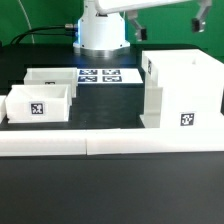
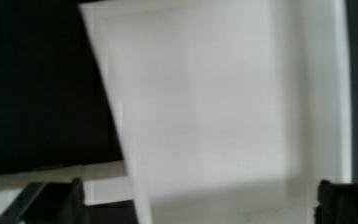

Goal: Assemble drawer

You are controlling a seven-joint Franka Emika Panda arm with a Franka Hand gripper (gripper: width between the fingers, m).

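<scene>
The tall white housing (image 1: 182, 88) stands on the exterior view's right, with a tag on its near face. Two small open-top trays lie on the left: the nearer tray (image 1: 38, 103) and the farther tray (image 1: 52, 78) behind it. My gripper (image 1: 201, 20) hangs above the housing, apart from it, at the top edge of the exterior view. In the wrist view the housing's white top (image 2: 211, 100) fills most of the picture. My gripper (image 2: 202, 205) is open and empty, and its dark fingertips (image 2: 59, 203) stand wide apart on either side of the housing.
The marker board (image 1: 105, 75) lies flat in front of the robot's white base (image 1: 100, 30). A long low white border wall (image 1: 110, 143) runs along the near side of the black table.
</scene>
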